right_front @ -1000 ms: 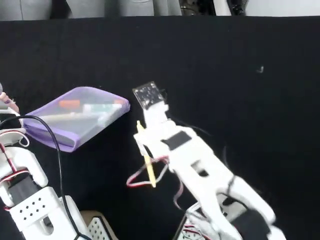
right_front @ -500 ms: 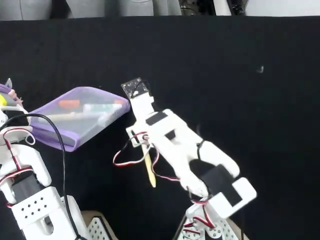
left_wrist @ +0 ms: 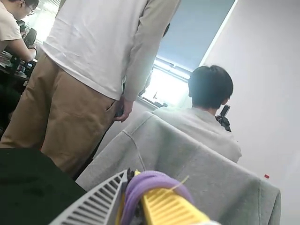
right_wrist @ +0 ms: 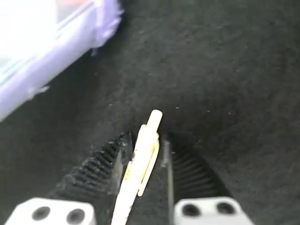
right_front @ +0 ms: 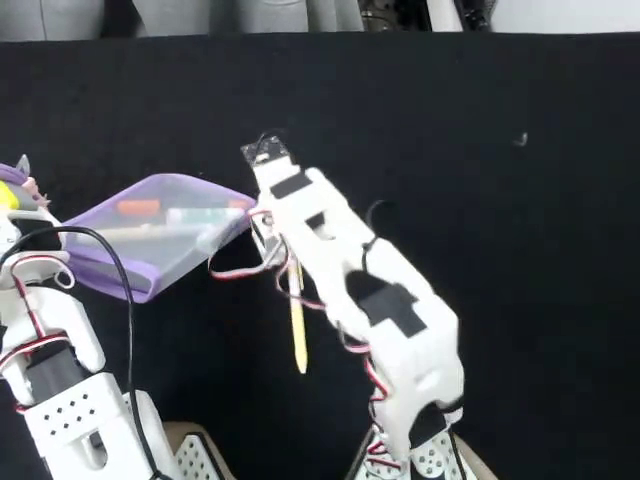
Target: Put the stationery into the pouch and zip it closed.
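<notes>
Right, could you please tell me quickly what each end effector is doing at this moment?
Left end effector: closed on the edge of the purple pouch.
Right end effector: closing on the pen.

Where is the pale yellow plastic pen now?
The pale yellow plastic pen is lying between the right gripper's closing fingers on the black table, right of the translucent purple pouch in the high view.
</notes>
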You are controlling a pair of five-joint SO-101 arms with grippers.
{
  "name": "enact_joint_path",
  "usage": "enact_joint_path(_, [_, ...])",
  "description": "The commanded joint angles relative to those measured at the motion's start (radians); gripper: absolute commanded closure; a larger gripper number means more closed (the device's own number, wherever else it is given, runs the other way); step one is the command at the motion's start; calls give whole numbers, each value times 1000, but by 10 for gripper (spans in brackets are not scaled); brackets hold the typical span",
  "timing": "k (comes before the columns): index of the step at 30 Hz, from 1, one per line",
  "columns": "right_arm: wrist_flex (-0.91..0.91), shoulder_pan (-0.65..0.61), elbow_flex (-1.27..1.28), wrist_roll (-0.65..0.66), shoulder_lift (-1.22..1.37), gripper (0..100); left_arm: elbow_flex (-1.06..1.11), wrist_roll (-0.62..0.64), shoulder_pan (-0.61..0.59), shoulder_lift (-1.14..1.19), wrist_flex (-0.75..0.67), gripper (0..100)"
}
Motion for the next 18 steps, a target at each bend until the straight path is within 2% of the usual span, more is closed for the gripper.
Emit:
enact_joint_path(1, [83, -14, -133, -31, 97, 959, -39, 9, 8, -8, -20, 970])
enact_joint_path(11, [87, -6, -136, -29, 99, 987, -48, 12, 22, -8, -20, 970])
enact_joint_path(16, [87, 31, -124, -29, 62, 987, -99, 5, 147, -8, -20, 970])
enact_joint_path(18, [87, 61, -96, -29, -2, 987, -137, -40, 197, -8, -18, 970])
